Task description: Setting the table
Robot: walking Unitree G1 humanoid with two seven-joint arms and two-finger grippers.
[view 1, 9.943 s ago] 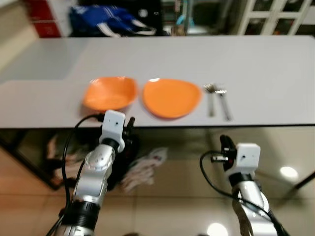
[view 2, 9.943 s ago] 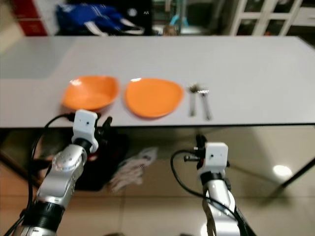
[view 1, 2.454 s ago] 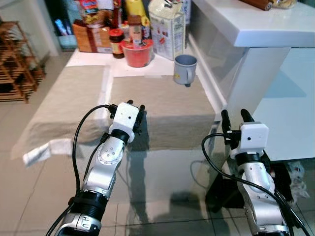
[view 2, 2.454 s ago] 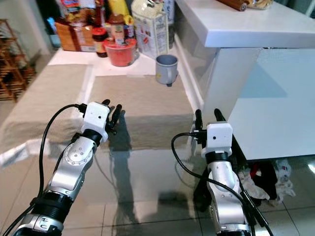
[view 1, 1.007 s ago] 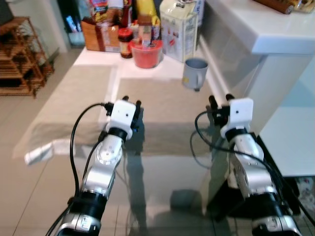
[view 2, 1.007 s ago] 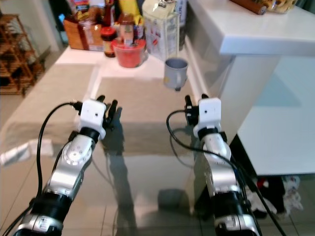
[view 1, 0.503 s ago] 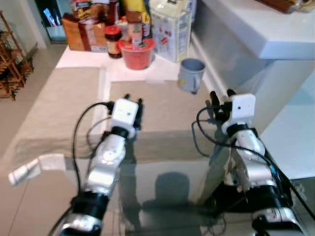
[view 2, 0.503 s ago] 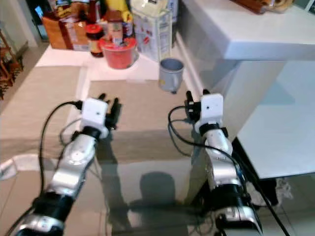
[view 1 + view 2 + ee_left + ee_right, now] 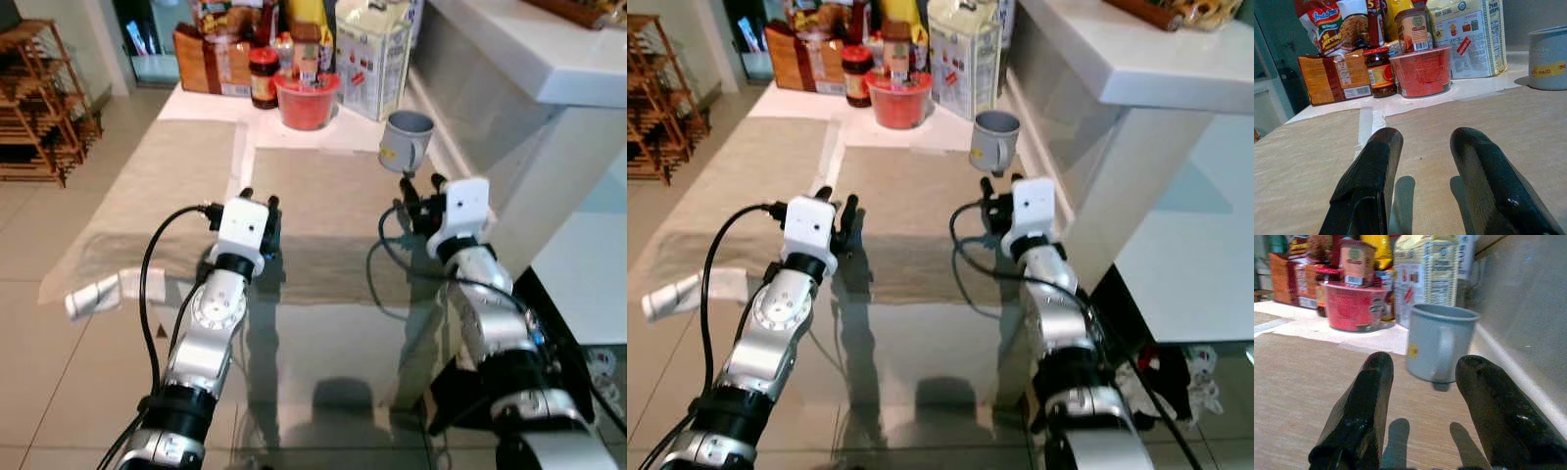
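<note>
I'm seeing beige mats [image 9: 323, 201] lying on a table, a white counter [image 9: 549, 59] standing right, a wooden rack [image 9: 39, 108] sitting far left.

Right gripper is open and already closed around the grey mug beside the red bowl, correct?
Not quite. The right gripper is open, but it holds nothing: the grey mug stands ahead of its fingers, untouched, as the right wrist view shows. The red bowl does sit beside it.

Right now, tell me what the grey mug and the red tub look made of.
Grey mug: likely glazed ceramic or enamel, judging by its smooth, thick-rimmed wall with a soft sheen. Red tub: probably thin plastic, given its printed label and lipped rim.
</note>
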